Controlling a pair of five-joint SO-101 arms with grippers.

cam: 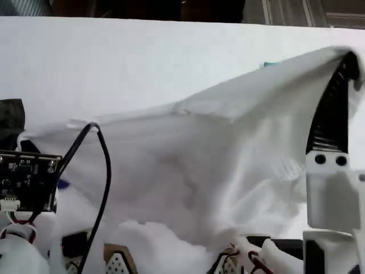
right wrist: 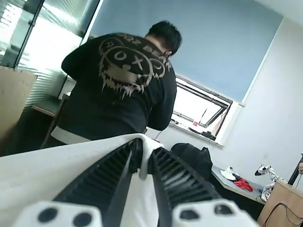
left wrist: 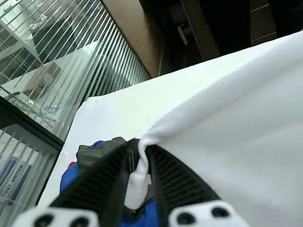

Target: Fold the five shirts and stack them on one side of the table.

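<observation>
High view: white shirt hangs spread between the two tools, over the table. The left tool is clamped on one pinched shirt edge, the right tool on another. A blue garment and a dark grey garment lie beneath the left tool.

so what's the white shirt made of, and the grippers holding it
The shirt looks like soft, matte cloth, maybe cotton knit: it drapes and creases where it hangs. The left gripper and right gripper look like hard black plastic with a dull finish and ribbed inner faces.
</observation>
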